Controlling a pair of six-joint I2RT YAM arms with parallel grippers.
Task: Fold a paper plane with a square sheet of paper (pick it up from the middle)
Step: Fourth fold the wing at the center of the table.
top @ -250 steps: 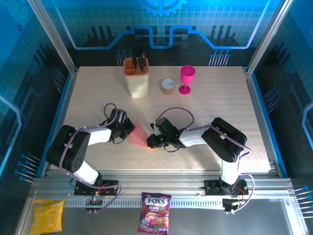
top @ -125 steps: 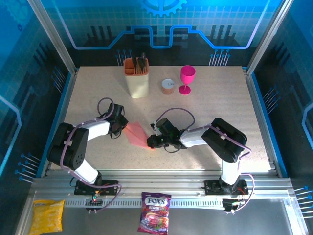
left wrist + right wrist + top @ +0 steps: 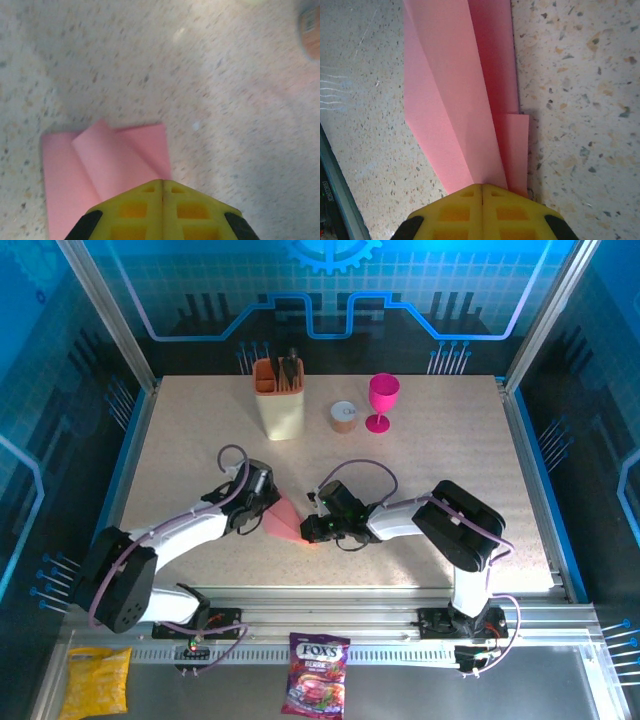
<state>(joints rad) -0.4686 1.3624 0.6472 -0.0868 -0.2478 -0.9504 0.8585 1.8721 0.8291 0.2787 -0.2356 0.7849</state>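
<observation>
The speckled table [image 3: 440,480] carries the paper [image 3: 284,518] flat between the two arms, toward the near edge, already folded into a long narrowing shape with overlapping flaps. The left gripper [image 3: 267,506] has its jaws shut, its tip above the wide end of the sheet. The right gripper [image 3: 306,531] is shut too, its tip on the narrow end where a small flap sticks out. Neither seems to pinch the paper; we judge the right one is pressing it down while the left hovers above it. From here, we think the main risk is sliding. If the right tip moves sideways under pressure, the thin sheet can drag, skewing the crease or wrinkling. If that tip lifts, the loose flaps may spring open.
</observation>
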